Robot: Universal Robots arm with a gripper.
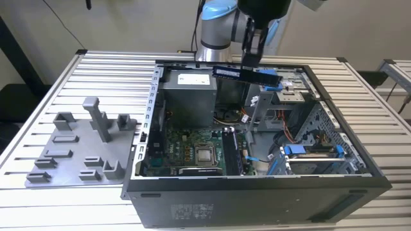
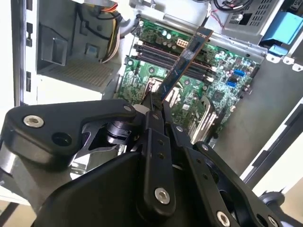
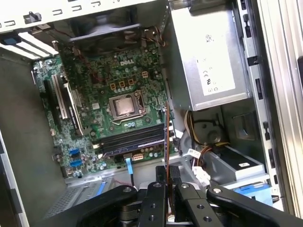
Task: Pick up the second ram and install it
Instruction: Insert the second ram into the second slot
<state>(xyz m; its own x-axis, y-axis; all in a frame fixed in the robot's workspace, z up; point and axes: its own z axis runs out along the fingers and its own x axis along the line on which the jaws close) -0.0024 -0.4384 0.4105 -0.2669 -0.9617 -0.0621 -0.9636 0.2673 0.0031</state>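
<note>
while the arm reaches down at the upper middle of the exterior view, the end effector (image 1: pixel 249 63) is clamped on the second ram (image 1: pixel 232 73). the ram hangs roughly level in the air above the open computer case (image 1: pixel 257 195), clear of the motherboard (image 1: pixel 186 149) on the case floor. the case rests on a slatted worktop (image 1: pixel 366 101), and a grey tray (image 1: pixel 74 154) with upright posts sits just beside it at the exterior view's left.

in the second wrist view the black fingers (image 2: pixel 152 124) pinch the ram (image 2: pixel 184 60), whose length runs out over the board's memory slots (image 2: pixel 161 53), apart from them.

in the first wrist view the ram (image 3: pixel 166 137) appears edge-on in the closed grip, crossing in front of the dark memory slots (image 3: pixel 135 137) near the processor socket (image 3: pixel 125 105). a grey power supply (image 3: pixel 208 61) sits beside the board.
</note>
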